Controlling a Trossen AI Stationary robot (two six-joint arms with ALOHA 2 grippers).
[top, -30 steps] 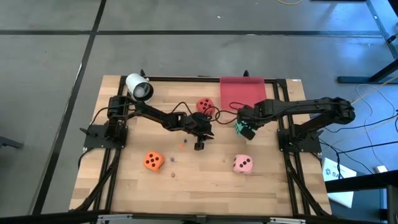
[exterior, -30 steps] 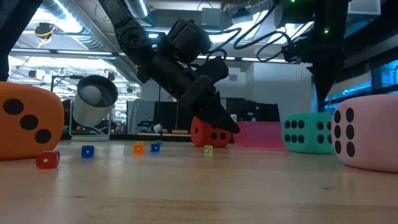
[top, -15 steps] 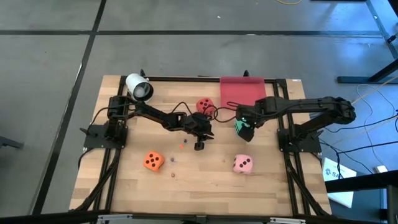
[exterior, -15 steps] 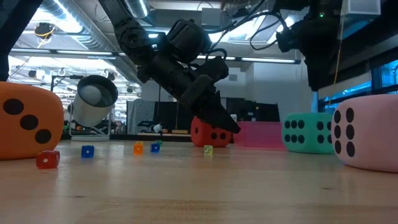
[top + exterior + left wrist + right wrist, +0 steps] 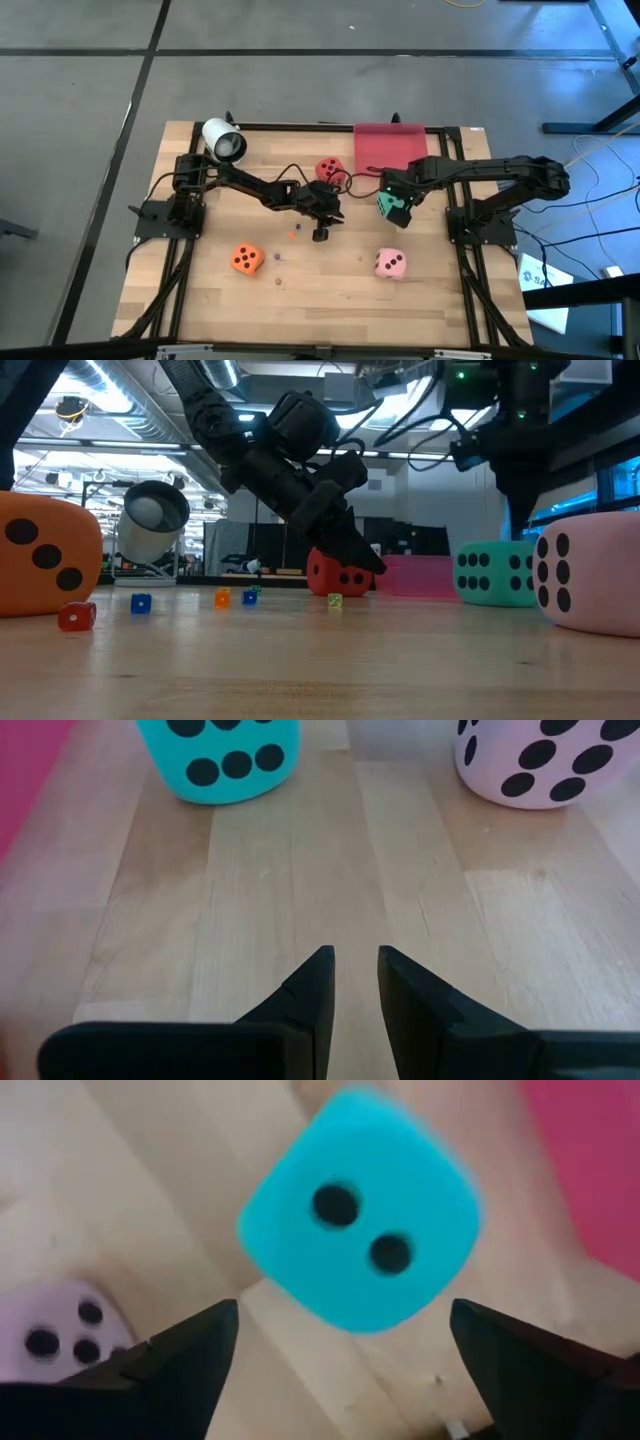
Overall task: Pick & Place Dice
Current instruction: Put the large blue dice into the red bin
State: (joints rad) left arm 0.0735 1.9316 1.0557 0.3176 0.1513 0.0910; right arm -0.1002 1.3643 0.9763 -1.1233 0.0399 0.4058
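The green die rests on the table just in front of the red tray, two pips up. My right gripper hangs right above it, open, its fingers standing wide on either side without touching it. The red die sits behind my left gripper, which points down at bare wood mid-table; its fingers stand a narrow gap apart with nothing between them. The orange die and the pink die lie toward the near edge.
A white cylinder lies on its side at the far left corner. Tiny coloured dice are scattered on the wood near my left gripper. Bare table shows between the orange and pink dice.
My right gripper has opened above the green die. The die stays on the table at the same spot by the tray. The gripper remains just above it.
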